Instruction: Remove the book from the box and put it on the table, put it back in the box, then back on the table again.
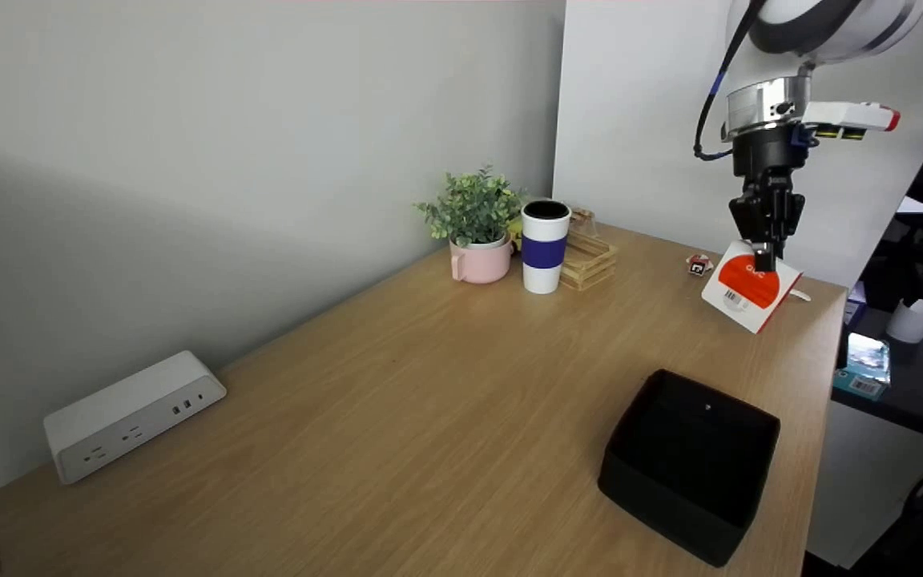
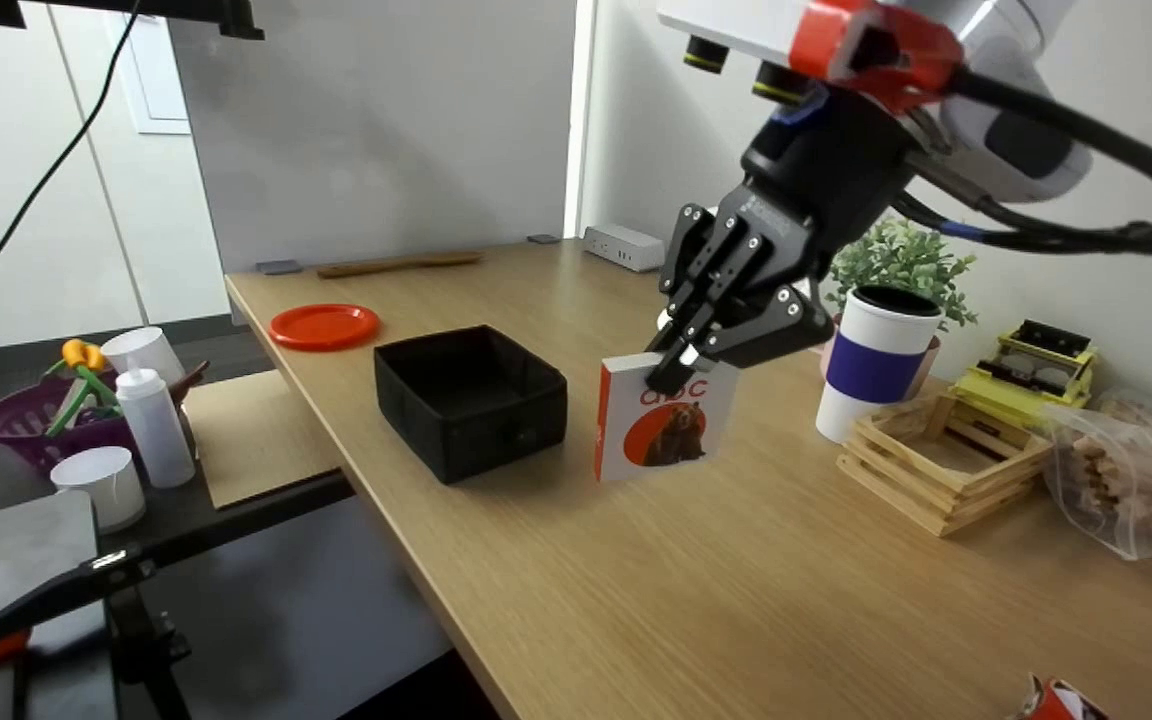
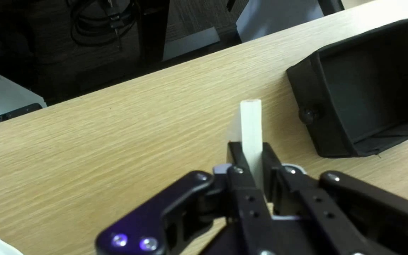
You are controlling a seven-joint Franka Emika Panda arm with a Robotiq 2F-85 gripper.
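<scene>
Jaws narrow, holding white book (image 2: 669,425) near its top, from both sides. Book hangs, little tilted, above surface (image 1: 429,401), outside black box (image 1: 664,509). Box stands open-topped near surface's edge. Plant (image 1: 473,212) and cup (image 1: 544,252) stand near wall (image 1: 269,152).

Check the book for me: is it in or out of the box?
Out. In all three views the gripper holds the book apart from the box.

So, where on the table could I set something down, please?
Bare table lies between the power strip and the box, and between the box and the crate; it is crowded around the crate, plant and tall cup.
</scene>
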